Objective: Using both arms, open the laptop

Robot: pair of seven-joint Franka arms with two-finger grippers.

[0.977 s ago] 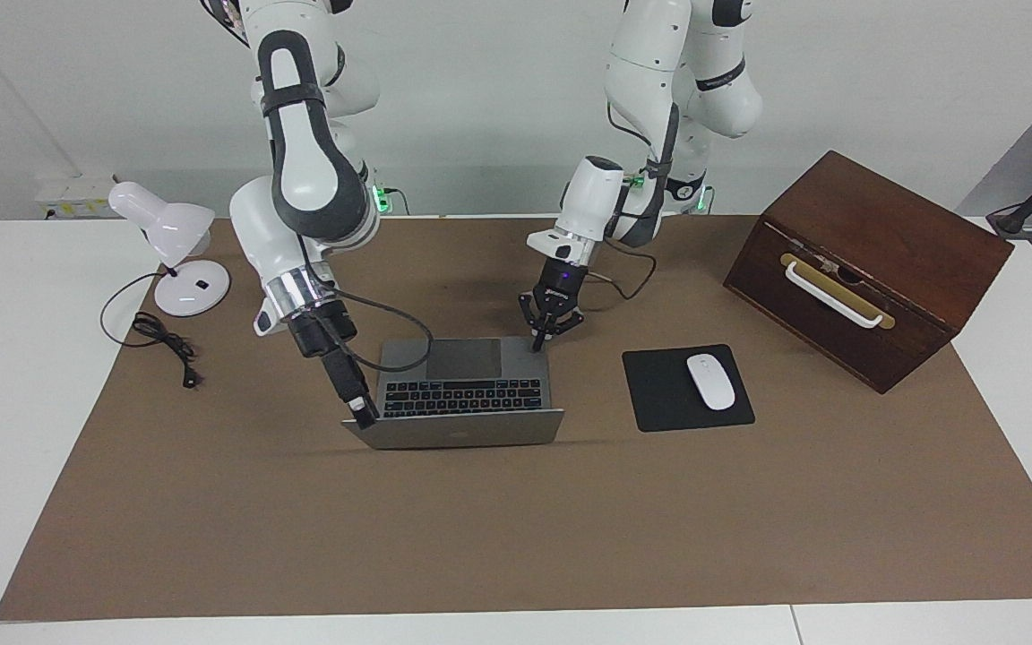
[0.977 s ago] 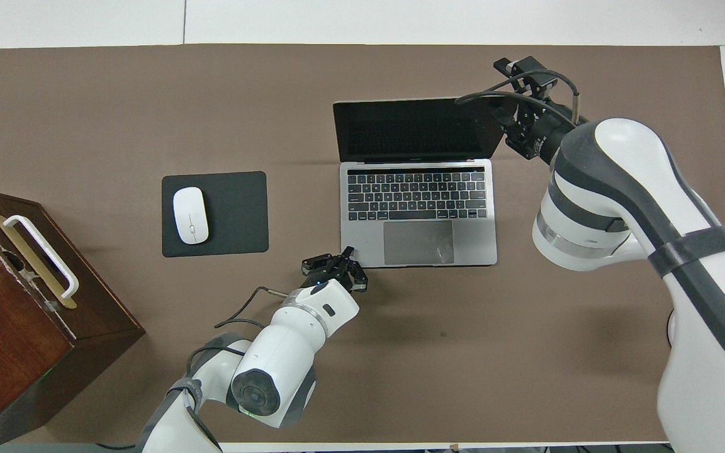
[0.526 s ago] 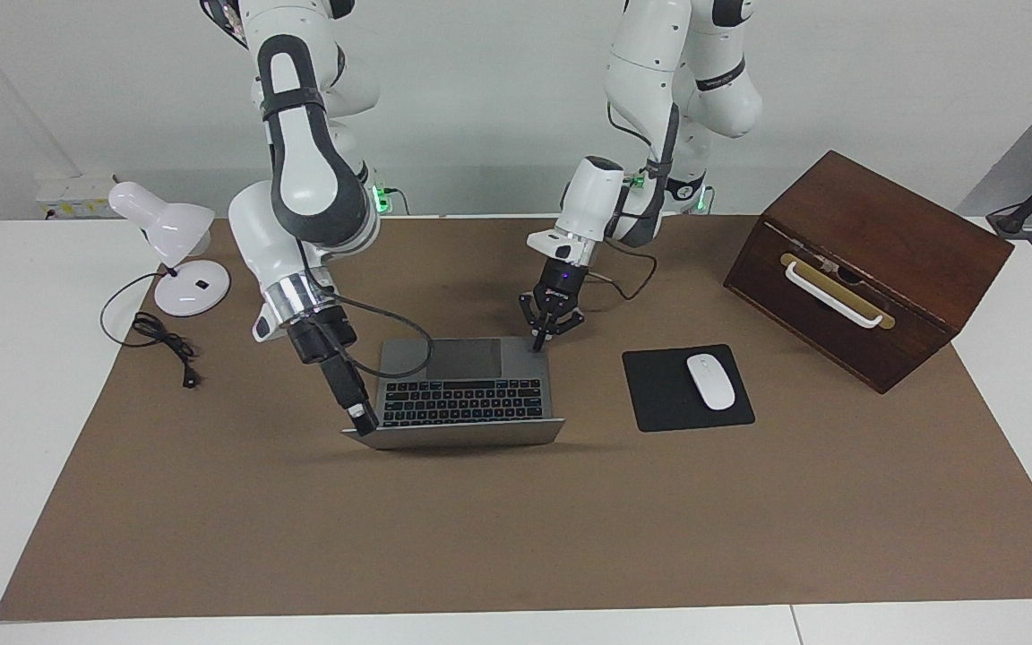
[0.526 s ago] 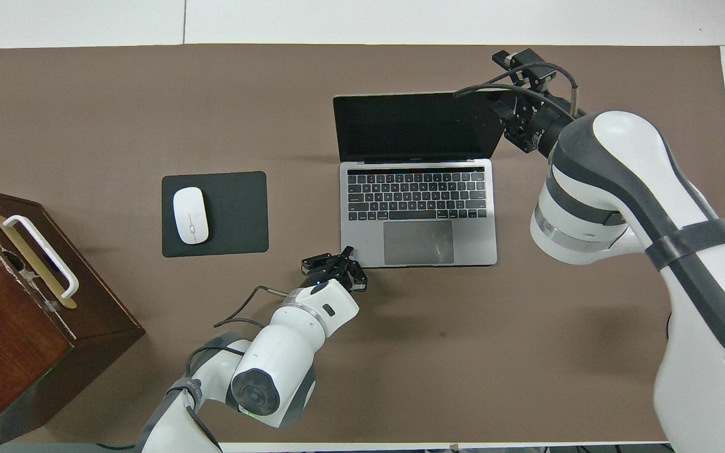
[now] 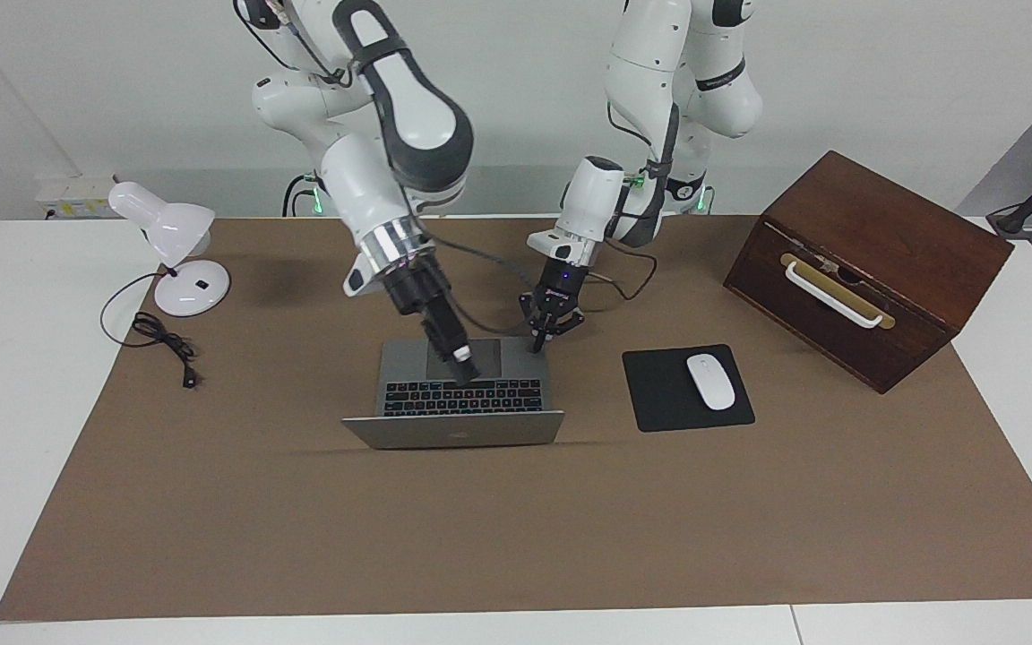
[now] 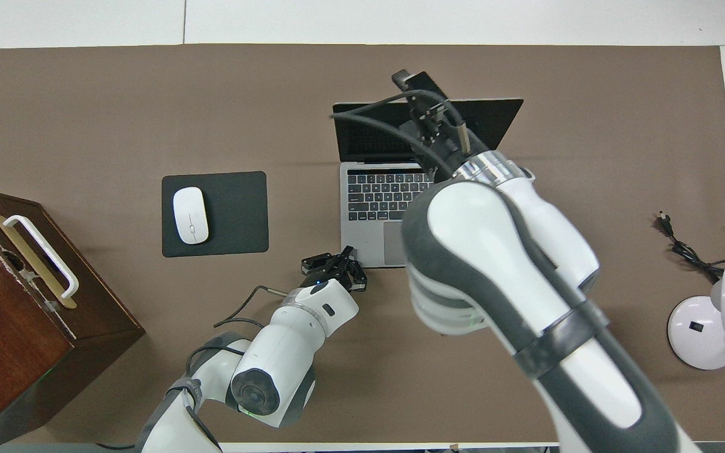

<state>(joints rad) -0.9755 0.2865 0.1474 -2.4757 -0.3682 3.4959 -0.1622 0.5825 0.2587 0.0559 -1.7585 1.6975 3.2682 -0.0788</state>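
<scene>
The silver laptop [image 5: 453,432] stands open on the brown mat, its lid leaning away from the robots, with the keyboard [image 5: 462,396] and trackpad showing. In the overhead view the dark screen [image 6: 362,129] and keyboard [image 6: 381,195] show. My right gripper [image 5: 464,369] is open and empty. It hangs over the laptop, clear of the lid, and in the overhead view [image 6: 408,78] it covers part of the screen. My left gripper [image 5: 537,345] is shut, its tip on the base's corner nearest the robots toward the left arm's end; it also shows in the overhead view [image 6: 337,261].
A black mouse pad [image 5: 659,394] with a white mouse [image 5: 711,382] lies beside the laptop toward the left arm's end. A brown wooden box [image 5: 874,260] stands at that end. A white desk lamp [image 5: 171,242] and its cable [image 5: 162,345] are at the right arm's end.
My right gripper left the lid's corner at the right arm's end, rose and swung over the middle of the laptop. The lid stays open. The left gripper has not moved.
</scene>
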